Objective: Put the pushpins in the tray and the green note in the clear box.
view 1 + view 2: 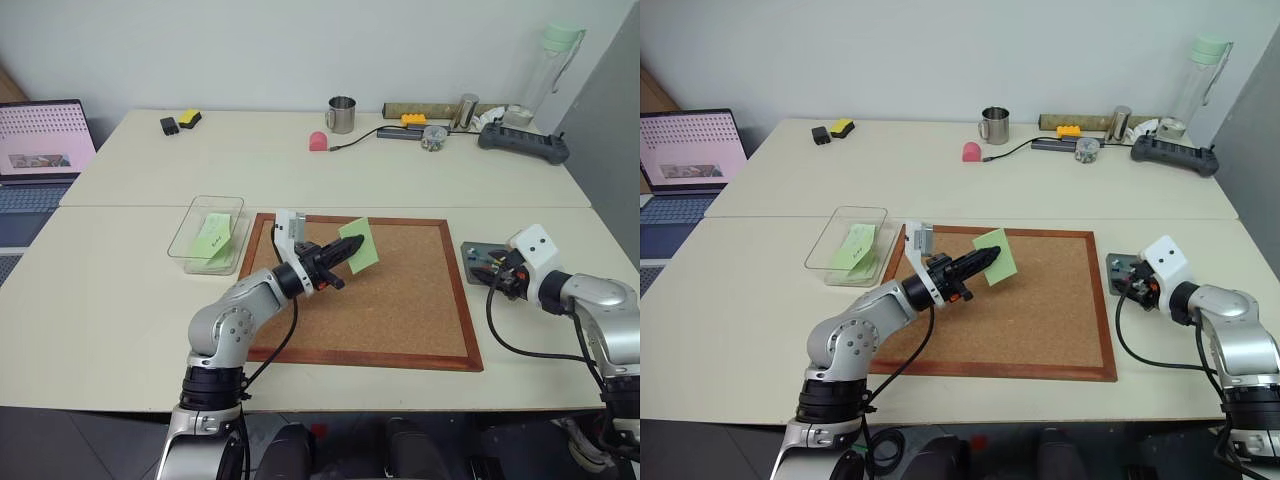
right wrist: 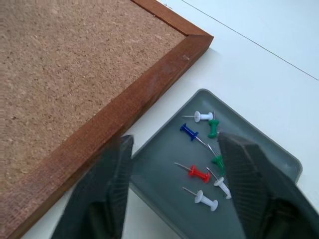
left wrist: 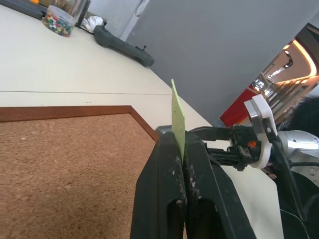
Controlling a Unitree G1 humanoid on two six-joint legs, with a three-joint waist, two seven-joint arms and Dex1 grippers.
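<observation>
Left gripper (image 1: 350, 247) clenched on green note (image 1: 361, 243), held upright above corkboard (image 1: 400, 300). Right gripper (image 2: 172, 191) released, jaws spread over tray (image 2: 279, 159) just beside corkboard's right edge. Pushpins (image 2: 199, 174) lying loose in tray: red, blue, green, white. Clear box (image 1: 190, 225) left of corkboard, another green slip (image 1: 213, 236) inside.

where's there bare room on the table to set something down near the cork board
The cork board itself is bare across its middle and right. The table strip left of the board, in front of the clear box, is free. It is crowded at the right: the tray holds pushpins under the open right gripper. The left gripper holds the green note over the board's upper middle.
</observation>
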